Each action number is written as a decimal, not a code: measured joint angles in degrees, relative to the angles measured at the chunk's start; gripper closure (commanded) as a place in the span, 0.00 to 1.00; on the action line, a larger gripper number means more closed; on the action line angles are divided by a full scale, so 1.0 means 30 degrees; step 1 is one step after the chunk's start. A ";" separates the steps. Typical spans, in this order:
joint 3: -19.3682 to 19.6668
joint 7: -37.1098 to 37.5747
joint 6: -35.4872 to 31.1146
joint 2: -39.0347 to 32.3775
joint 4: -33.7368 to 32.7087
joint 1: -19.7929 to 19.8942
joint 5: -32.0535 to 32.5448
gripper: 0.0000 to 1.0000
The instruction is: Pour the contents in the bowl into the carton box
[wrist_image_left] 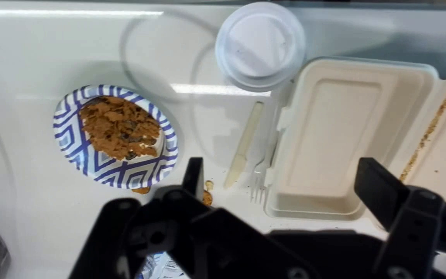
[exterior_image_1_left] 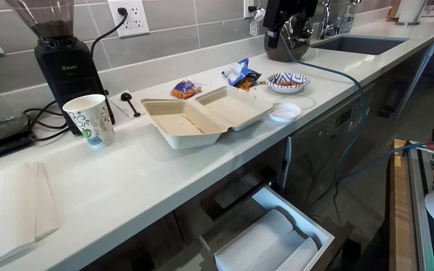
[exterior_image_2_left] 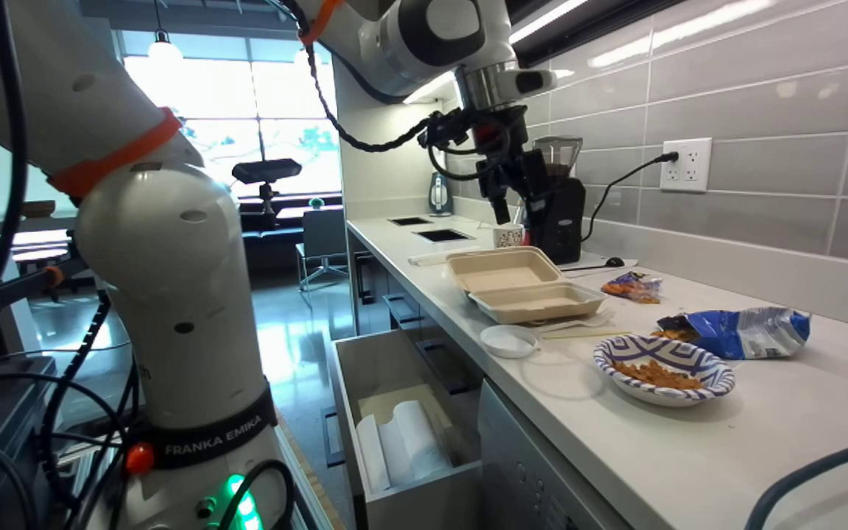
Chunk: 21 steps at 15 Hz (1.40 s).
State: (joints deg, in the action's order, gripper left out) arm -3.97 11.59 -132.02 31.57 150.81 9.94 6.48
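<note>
Our hand (wrist_image_left: 282, 174) hangs spread, holding nothing; the bowl (wrist_image_left: 74, 139) of flakes (wrist_image_left: 120, 128) sits on the counter (wrist_image_left: 33, 217), apart from the box (wrist_image_left: 335, 131); we judge the bowl light and bendy, likely paper, best pinched gently at the rim

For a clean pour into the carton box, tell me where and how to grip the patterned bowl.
Bring the tool down from above and pinch the bowl by its rim on the side away from the carton box. The bowl sits upright, its rim flares outward, and the brown flakes leave the inner wall bare there, so that hold should stay clean.
</note>
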 measured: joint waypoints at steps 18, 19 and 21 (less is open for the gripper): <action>0.3047 -0.3134 0.0117 -0.3391 -0.2078 0.0665 0.2069 0.00; 0.3602 -0.3642 -0.0020 -0.3839 -0.2427 0.0694 0.2001 0.00; 0.4670 -0.5052 -0.0328 -0.4793 -0.3208 0.0693 0.1807 0.00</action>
State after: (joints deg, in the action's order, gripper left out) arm 10.04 -3.56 -133.00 17.19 141.19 12.02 11.90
